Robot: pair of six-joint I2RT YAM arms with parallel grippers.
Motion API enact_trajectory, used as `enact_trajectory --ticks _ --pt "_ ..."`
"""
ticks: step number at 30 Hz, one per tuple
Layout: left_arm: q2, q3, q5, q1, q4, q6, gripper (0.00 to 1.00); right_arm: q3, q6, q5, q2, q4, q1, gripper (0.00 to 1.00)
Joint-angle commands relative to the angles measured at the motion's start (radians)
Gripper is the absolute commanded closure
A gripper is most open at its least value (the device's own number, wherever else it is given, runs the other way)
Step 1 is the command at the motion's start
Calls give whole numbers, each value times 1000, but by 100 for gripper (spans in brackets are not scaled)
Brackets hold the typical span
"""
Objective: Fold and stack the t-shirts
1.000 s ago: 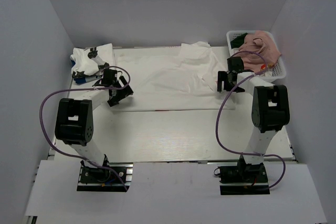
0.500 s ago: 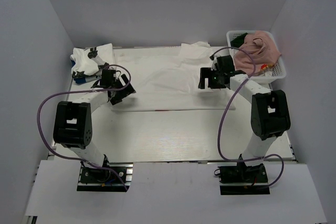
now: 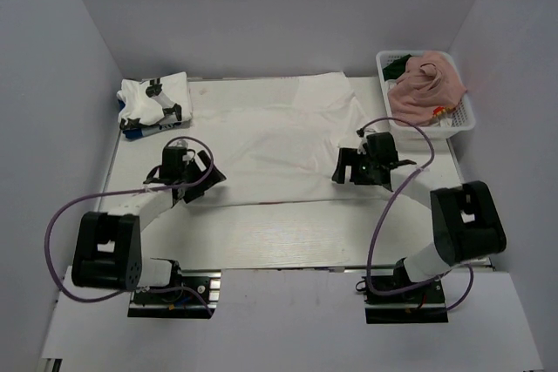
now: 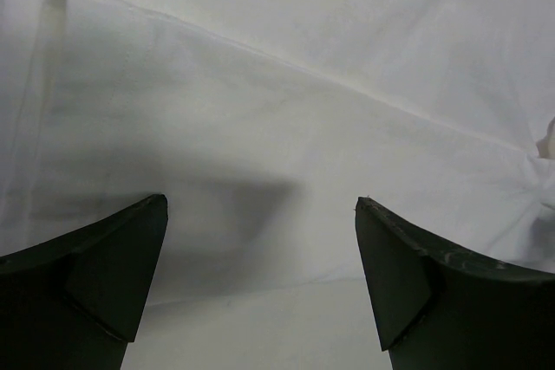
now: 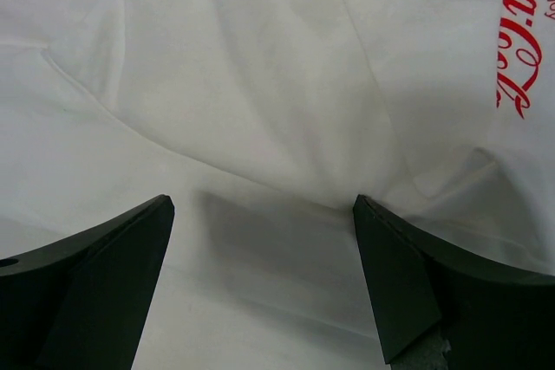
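A white t-shirt [image 3: 270,141] lies spread flat across the middle of the table. My left gripper [image 3: 200,186] is open and empty, low over the shirt's near left edge [image 4: 260,127]. In the left wrist view the gripper [image 4: 260,200] straddles the hem. My right gripper [image 3: 339,167] is open and empty over the shirt's near right part. The right wrist view shows the gripper [image 5: 263,200] above wrinkled cloth, with red Coca-Cola print [image 5: 520,49] at the right. A folded white shirt [image 3: 153,100] lies at the back left. A dusty pink shirt [image 3: 429,84] and a dark green one [image 3: 398,65] sit in the basket.
The white lattice basket [image 3: 464,119] stands at the back right, close to my right arm. Something blue [image 3: 132,132] shows under the folded shirt at the back left. Bare table [image 3: 288,233] lies between the shirt's near hem and the arm bases. Grey walls close in three sides.
The bunched far part of the shirt now lies flat and the near hem sits closer to me. Both grippers moved nearer to the bases; the right one swung in from the right.
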Motion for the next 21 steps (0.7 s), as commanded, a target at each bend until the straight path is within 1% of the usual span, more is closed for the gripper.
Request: enact_trajectory --ticks 1,2,3,4,5,6,7,8,10,11,12,13,14,15,16,18,19,20,21 --pt "-153 -142 16 -7 -210 -51 0 -157 80 -14 -128 -168 27 10" --pt "-194 -156 16 -7 -248 -67 0 -203 81 -17 -159 -177 36 10" --pt "-232 -166 16 -7 -332 -78 0 -230 77 -20 -184 -214 46 10" --pt "-270 -175 16 -7 -377 -92 0 -243 74 -8 -271 -259 67 10" --pt "-338 -175 -17 -7 -418 -103 0 -248 80 -5 -301 -283 81 10" --pt "-375 -184 4 -7 -444 -130 0 -252 80 -3 -357 -341 90 10" --pt "-410 -184 32 -7 -445 -130 0 -248 90 0 -380 -359 101 10" --pt "-439 -184 45 -7 -464 -149 0 -242 92 12 -454 -375 112 10" --pt "-504 -126 35 -7 -507 -158 0 -203 77 12 -492 -409 121 10" --pt "-516 -103 -11 -7 -518 -158 0 -191 72 18 -535 -407 125 10" --pt "-516 -53 -45 -7 -518 -158 0 -159 58 27 -542 -392 125 10" --pt "-516 -28 -110 -7 -518 -141 0 -125 49 47 -545 -366 125 10" --pt "-506 -5 -129 -7 -500 -126 0 -110 48 63 -536 -323 127 10" --pt "-484 53 -149 -7 -491 -115 0 -73 44 95 -528 -297 125 10" --pt "-457 87 -175 7 -491 -115 0 -32 41 104 -498 -233 122 10" --pt "-349 176 -242 7 -472 -100 0 54 34 145 -428 -203 122 10" --pt "-310 208 -267 16 -451 -91 0 159 32 147 -369 -191 116 10" --pt "-220 241 -302 17 -451 -68 0 192 31 217 -337 -189 119 10" --pt "-167 315 -303 17 -451 -49 0 228 26 260 -237 -194 115 10"
